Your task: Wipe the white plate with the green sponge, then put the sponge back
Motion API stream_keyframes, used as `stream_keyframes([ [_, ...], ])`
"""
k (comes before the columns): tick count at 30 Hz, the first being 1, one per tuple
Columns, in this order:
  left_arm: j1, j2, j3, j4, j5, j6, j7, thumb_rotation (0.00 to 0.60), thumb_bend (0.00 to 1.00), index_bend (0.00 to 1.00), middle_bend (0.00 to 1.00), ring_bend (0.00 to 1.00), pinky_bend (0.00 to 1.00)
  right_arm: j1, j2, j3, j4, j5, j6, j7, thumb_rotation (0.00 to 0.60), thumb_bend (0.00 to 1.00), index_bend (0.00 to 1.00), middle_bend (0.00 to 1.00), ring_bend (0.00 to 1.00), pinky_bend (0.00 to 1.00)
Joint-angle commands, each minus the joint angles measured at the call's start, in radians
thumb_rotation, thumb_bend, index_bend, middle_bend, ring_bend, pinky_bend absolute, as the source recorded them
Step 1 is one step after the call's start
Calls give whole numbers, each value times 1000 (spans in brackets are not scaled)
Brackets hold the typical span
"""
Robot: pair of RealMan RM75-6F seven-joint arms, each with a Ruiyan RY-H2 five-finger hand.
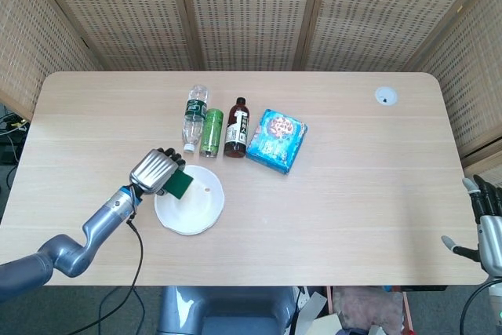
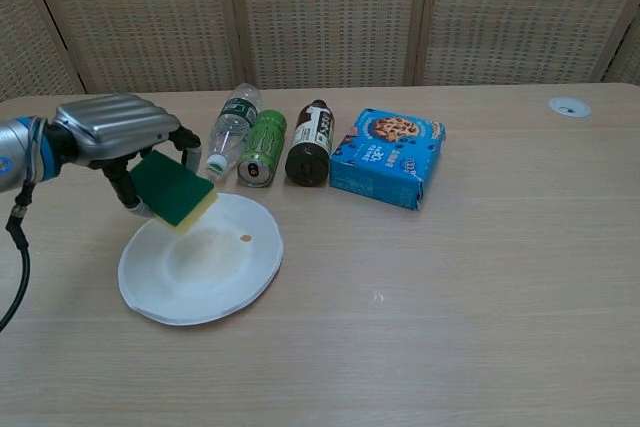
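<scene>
The wooden surface [image 1: 361, 170] carries a white plate [image 2: 215, 277] at its front left, with a blue cookie box [image 2: 388, 157], a dark bottle [image 2: 310, 143], a green can [image 2: 262, 147] and a clear water bottle [image 2: 229, 127] lying in a row behind it. The left robot hand [image 2: 118, 132] grasps the green sponge [image 2: 172, 188], holding it tilted over the plate's upper left edge. The right robot hand [image 1: 484, 221] sits at the surface's far right edge, released with fingers apart.
</scene>
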Motion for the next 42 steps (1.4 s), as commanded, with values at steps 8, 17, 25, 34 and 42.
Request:
stream_keyframes([
  [8,-73,-132,-51,63,-175,-105,169,600,155,547,390,281,456,4,4,4,5,13,-10,12,600,0,23,0,0,0],
  [17,-113,-193,-51,127,-262,-154,260,600,161,550,390,281,456,10,0,7,13,26,-24,11,600,0,23,0,0,0],
  [25,-121,-218,-19,152,-331,-185,338,600,167,555,390,281,456,12,0,9,16,30,-25,18,600,0,23,0,0,0],
  [34,-116,-156,-53,49,-334,-106,296,600,181,560,397,285,455,9,4,8,13,24,-17,25,600,0,23,0,0,0],
  [42,-132,-73,-75,-69,-332,-81,286,600,185,560,398,286,456,11,2,5,12,20,-19,19,600,0,23,0,0,0],
])
